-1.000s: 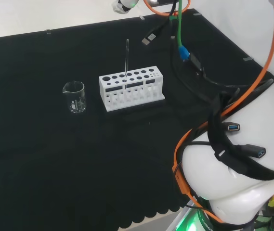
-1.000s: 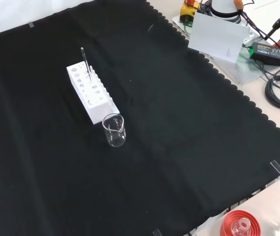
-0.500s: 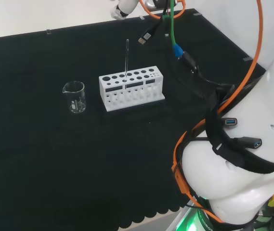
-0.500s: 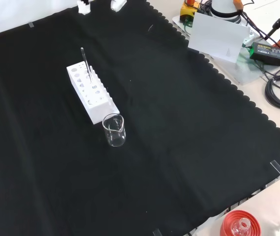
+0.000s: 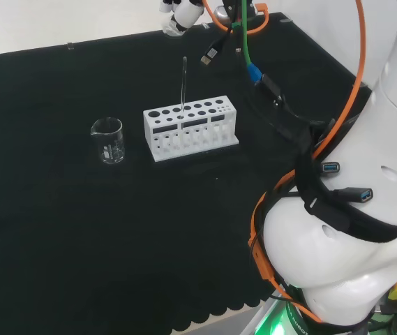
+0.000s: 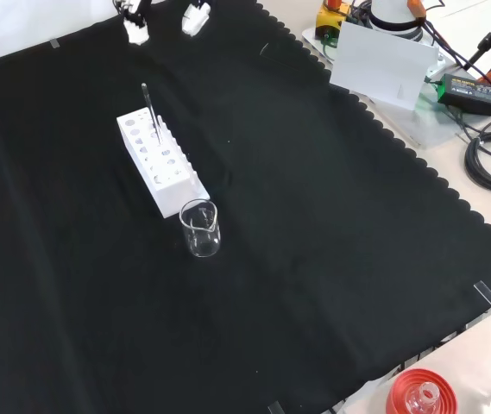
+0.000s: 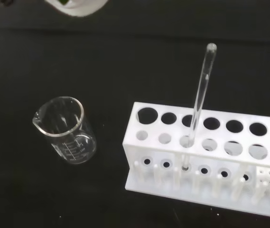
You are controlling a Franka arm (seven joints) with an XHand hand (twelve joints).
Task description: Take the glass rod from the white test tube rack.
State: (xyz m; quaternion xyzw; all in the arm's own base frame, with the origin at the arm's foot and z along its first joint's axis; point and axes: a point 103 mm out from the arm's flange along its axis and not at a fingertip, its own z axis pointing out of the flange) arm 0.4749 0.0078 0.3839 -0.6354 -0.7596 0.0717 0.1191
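A clear glass rod (image 5: 183, 84) stands upright in a hole of the white test tube rack (image 5: 190, 128) near the middle of the black cloth. The front view has the rod (image 6: 146, 99) near the middle of the rack (image 6: 160, 159). The hand (image 5: 177, 14) hangs beyond and above the rack; the front view shows two fingertips (image 6: 133, 24) spread apart, holding nothing, well short of the rod. Through the wrist view I look down on the rod (image 7: 200, 97), the rack (image 7: 206, 152) and a blurred white part of the hand (image 7: 75, 4).
One clear glass beaker (image 5: 108, 139) stands beside the rack's end (image 6: 200, 228) (image 7: 66, 130). Dark and orange cables (image 5: 275, 94) hang along the arm's white links. A red ribbed stand (image 6: 418, 397) sits off the cloth's near edge in the front view.
The hand has come down into the top of the head and front views, closer to the rack. Rod, rack and beaker have not moved.
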